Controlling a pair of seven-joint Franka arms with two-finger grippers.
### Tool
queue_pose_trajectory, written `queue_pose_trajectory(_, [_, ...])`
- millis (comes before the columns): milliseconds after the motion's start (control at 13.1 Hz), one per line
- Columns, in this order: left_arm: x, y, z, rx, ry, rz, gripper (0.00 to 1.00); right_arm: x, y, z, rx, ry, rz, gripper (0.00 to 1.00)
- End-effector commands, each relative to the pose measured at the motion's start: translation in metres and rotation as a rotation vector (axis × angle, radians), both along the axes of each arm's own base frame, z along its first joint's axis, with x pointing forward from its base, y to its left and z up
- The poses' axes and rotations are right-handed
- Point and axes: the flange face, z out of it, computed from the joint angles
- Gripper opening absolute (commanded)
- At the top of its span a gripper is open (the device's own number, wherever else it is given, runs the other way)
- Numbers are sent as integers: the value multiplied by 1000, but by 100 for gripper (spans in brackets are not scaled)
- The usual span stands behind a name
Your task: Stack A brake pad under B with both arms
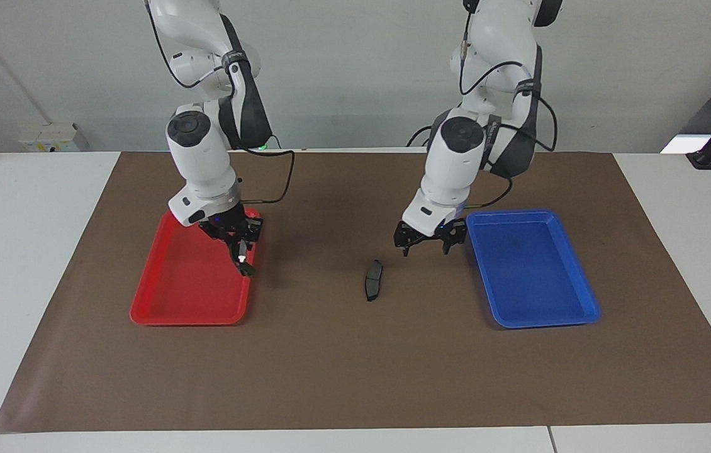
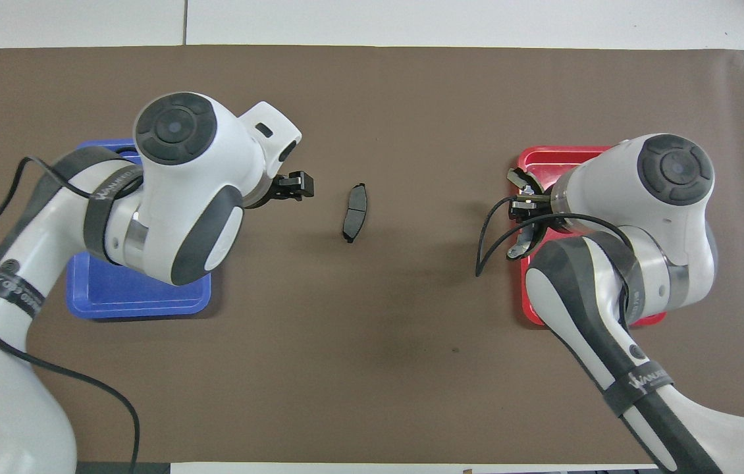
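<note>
Brake pad A [image 1: 374, 280] [image 2: 353, 212], a short dark grey pad, lies flat on the brown mat near the table's middle with nothing on it. My left gripper [image 1: 425, 247] [image 2: 298, 186] hangs open and empty over the mat between this pad and the blue tray. My right gripper [image 1: 239, 246] [image 2: 525, 201] is shut on B [image 1: 245, 267] [image 2: 517, 249], the longer dark crescent with a white mark. It holds B in the air over the red tray's edge, on the side toward the table's middle. B is about level, sticking out on both sides of the fingers.
A red tray [image 1: 185, 289] [image 2: 543, 158] lies at the right arm's end of the mat. A blue tray [image 1: 531, 270] [image 2: 135, 296] lies at the left arm's end. Neither shows anything lying in it. The brown mat [image 1: 355, 377] covers most of the white table.
</note>
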Motion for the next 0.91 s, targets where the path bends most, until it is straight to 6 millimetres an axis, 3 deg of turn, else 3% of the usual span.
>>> queue_pose_trajectory(0, [-2, 60, 33, 3, 36, -57, 100, 14, 55, -1, 19, -7, -71, 0])
queue_pose_trajectory(304, [-3, 148, 73, 7, 69, -139, 100, 40, 155, -17, 24, -12, -127, 0])
queue_pose_trajectory(533, [-4, 185, 86, 5, 76, -122, 100, 42, 198, -43, 27, -15, -129, 0])
queue_pose_trajectory(685, [0, 210, 96, 6, 75, -85, 100, 51, 207, -45, 35, -30, -133, 0])
queue_pose_trajectory(837, [4, 223, 114, 11, 80, -98, 100, 44, 228, -56, 68, -49, -107, 0])
